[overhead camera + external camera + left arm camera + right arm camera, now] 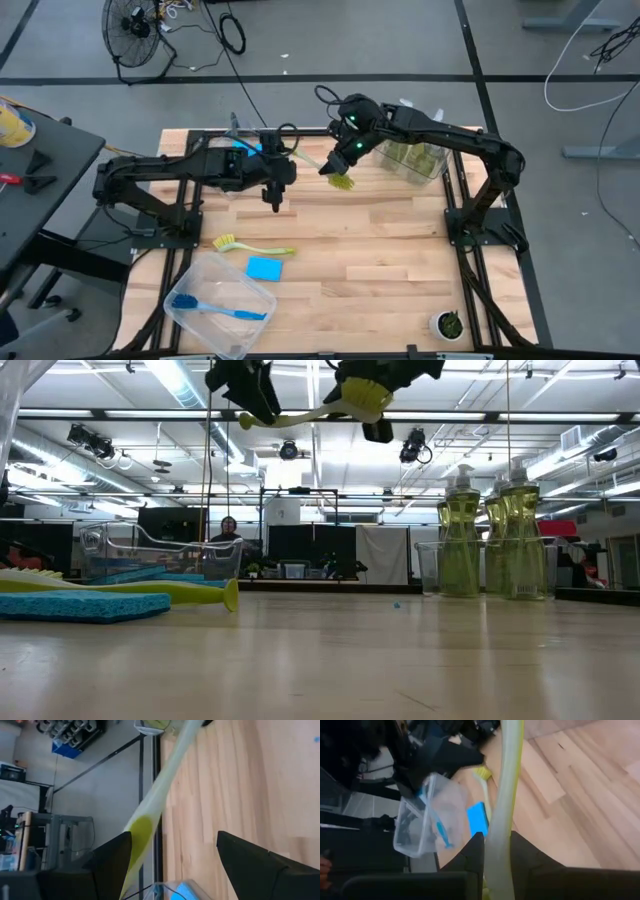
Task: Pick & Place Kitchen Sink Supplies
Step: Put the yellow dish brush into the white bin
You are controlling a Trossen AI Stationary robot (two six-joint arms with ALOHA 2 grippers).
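- Currently the yellow-green brush (pixel 325 168) hangs in the air beside the bin of soap bottles (pixel 412 157).
- Light, stiff, slick handle; best gripped mid-handle.
- Right gripper (pixel 338 166) is clamped near its head; left gripper (pixel 274 165) is wide open around the handle's end, not gripping.
- Count: three brushes, two sponges (pixel 264 269), three bottles.

Yellow-green brush (pixel 330 407) aloft in a dark claw (pixel 375 395); blue sponge (pixel 85 606) flat on the table (pixel 400 660).

Clear bin (pixel 262 290), small potted plant (pixel 447 323), wood tabletop (pixel 380 260)
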